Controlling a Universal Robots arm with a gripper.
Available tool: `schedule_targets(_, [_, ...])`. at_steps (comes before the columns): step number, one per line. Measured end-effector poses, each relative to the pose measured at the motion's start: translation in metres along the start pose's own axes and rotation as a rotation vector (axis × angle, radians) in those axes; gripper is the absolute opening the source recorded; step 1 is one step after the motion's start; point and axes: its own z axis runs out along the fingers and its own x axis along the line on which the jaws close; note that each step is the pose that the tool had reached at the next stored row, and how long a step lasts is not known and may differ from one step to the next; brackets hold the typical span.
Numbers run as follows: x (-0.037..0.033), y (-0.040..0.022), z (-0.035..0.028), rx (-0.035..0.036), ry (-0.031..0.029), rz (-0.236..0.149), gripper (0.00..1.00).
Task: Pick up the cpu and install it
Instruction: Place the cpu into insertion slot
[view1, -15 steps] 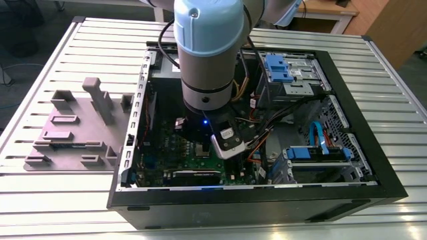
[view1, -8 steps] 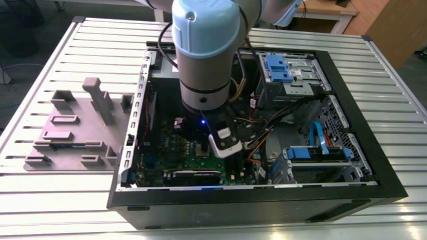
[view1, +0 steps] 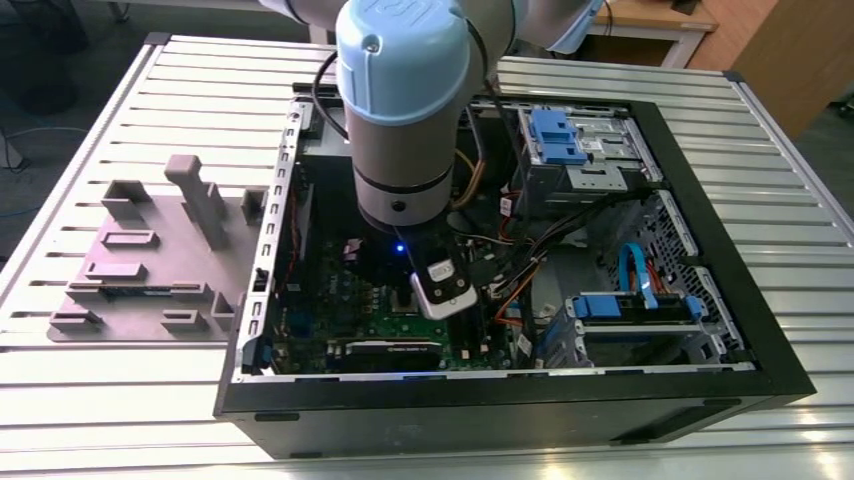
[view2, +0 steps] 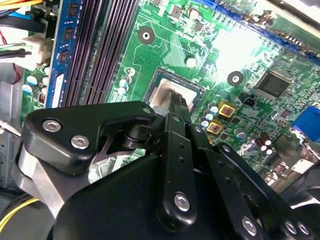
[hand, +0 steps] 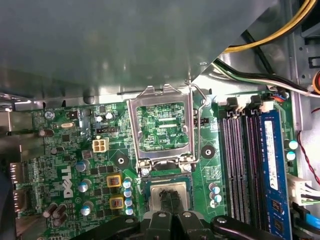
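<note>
**Install step: cpu in the socket, hand on top.**
In the first wrist view the hand's 2 fingers are closed together over the middle of the cpu, clamping nothing visible. The cpu lies flat in the motherboard socket, and the load plate stands hinged open. Judgement: seating is nearly complete. Any further move calls for a straight, light vertical path, so the chip does not shift.
</note>
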Motion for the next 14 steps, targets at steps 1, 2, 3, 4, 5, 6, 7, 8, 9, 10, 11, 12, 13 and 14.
schedule_targets(1, [0.0,0.0,0.0,0.0002,0.0,0.0,0.11])
schedule_targets(2, [0.0,0.0,0.0003,0.0001,0.0001,0.0,0.11])
schedule_targets(3, [0.0001,0.0001,0.0012,-0.0003,-0.0002,0.0,0.11])
schedule_targets(4, [0.0001,0.0001,0.0026,-0.0003,-0.0001,0.0,0.11])
schedule_targets(5, [0.0002,-0.0001,0.0036,0.0004,0.0001,0.0,0.11])
schedule_targets(6, [0.0003,-0.0002,0.0041,0.0008,0.0003,0.0,0.11])
schedule_targets(7, [0.0003,-0.0002,0.0042,0.0008,0.0004,0.0,0.11])
schedule_targets(8, [0.0003,-0.0002,0.0043,0.0006,0.0003,0.0,0.11])
schedule_targets(9, [0.0003,-0.0001,0.0045,0.0003,0.0001,0.0,0.11])
schedule_targets(10, [0.0003,-0.0001,0.0046,0.0001,0.0,0.0,0.11])
schedule_targets(11, [0.0003,-0.0001,0.0046,0.0,0.0,0.0,0.11])
schedule_targets(12, [0.0003,-0.0001,0.0048,0.0,0.0,0.0,0.11])
schedule_targets(13, [0.0003,-0.0001,0.0051,0.0003,0.0001,0.0,0.11])
schedule_targets(14, [0.0003,-0.0001,0.0052,0.0003,0.0002,0.0,0.11])
